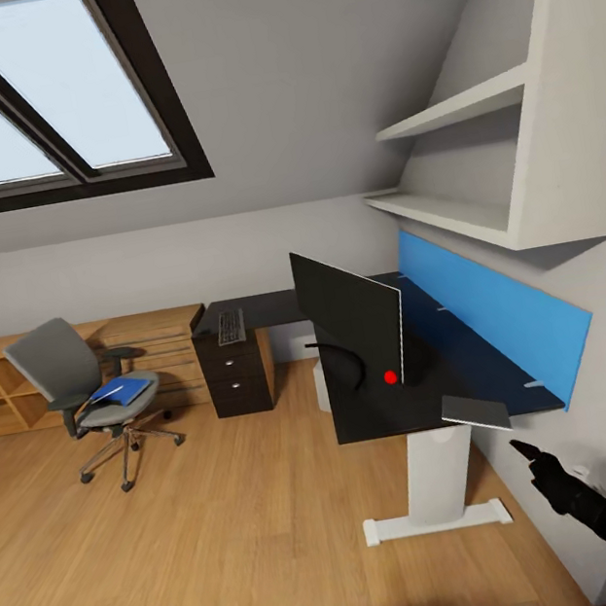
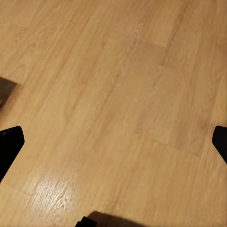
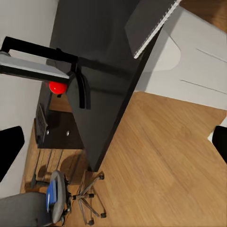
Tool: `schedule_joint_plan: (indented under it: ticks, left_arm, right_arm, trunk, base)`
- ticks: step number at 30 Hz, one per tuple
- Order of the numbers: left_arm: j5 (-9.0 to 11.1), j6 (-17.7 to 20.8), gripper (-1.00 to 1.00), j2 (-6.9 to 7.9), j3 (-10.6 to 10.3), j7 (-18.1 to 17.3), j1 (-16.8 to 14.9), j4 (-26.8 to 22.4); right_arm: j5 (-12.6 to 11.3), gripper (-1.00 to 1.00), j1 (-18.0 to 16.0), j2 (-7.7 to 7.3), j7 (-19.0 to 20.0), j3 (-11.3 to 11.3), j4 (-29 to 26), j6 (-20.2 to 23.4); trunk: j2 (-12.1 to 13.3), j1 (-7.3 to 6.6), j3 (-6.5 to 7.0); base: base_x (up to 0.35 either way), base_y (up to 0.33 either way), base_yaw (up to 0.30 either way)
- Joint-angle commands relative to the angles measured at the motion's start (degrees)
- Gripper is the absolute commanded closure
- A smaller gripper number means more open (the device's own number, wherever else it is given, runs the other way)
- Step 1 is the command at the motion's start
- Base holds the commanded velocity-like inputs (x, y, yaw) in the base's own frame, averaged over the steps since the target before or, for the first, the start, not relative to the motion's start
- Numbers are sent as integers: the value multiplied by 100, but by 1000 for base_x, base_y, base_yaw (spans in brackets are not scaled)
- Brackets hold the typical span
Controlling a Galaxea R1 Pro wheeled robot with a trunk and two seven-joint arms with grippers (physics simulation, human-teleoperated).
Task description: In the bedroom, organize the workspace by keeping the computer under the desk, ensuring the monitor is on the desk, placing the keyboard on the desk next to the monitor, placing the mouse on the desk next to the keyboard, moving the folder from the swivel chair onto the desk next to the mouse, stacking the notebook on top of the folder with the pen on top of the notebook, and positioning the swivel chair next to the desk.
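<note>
Right gripper (image 1: 525, 451) nearest, jaws apart, empty; I hold it short of desk (image 1: 381, 418) edge. Left gripper (image 2: 113, 142) jaws apart over floor (image 2: 113, 94). Notebook (image 1: 475, 410) overhangs desk corner. Monitor (image 1: 349, 315) stands mid-desk, blocks reach to keyboard (image 1: 230, 326) beyond. Folder (image 1: 120, 391) farthest, on swivel chair (image 1: 86, 389), well apart from desk.

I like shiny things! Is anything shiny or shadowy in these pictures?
Left wrist view: a pale shiny glare patch on the wooden floor, and a dark shadow at one edge. Head view: bright skylight, soft shadow on the floor under the swivel chair. Right wrist view: the desk looks stretched and tilted.
</note>
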Motion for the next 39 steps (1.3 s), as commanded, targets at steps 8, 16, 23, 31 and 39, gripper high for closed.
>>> schedule_joint_plan:
  ticks: [8,16,23,31,39]
  left_arm:
    - [28,-42,-100,-2,-49,37,-2,-37]
    - [25,-622,-100,-16,-76,46,-2,-56]
    - [25,-914,-100,-18,-76,66,-2,-52]
    - [17,-936,-100,-18,-82,64,-2,-48]
    - [14,-939,-100,-21,-84,67,-2,-48]
  right_arm:
    - [-39,-100,2,40,43,-117,-107,127]
    - [-46,-100,10,43,49,-136,-99,145]
    - [-33,-100,11,46,49,-135,-101,131]
    - [-28,-100,11,43,55,-137,-96,-5]
    - [-23,-100,11,46,2,-129,-98,-505]
  trunk:
    - [-4,2,-2]
    - [-4,2,-2]
    - [-165,90,-74]
    - [-485,266,-218]
    - [-806,441,-361]
  base:
    - [0,0,0]
    - [0,0,0]
    - [0,0,0]
    - [0,0,0]
    - [0,0,0]
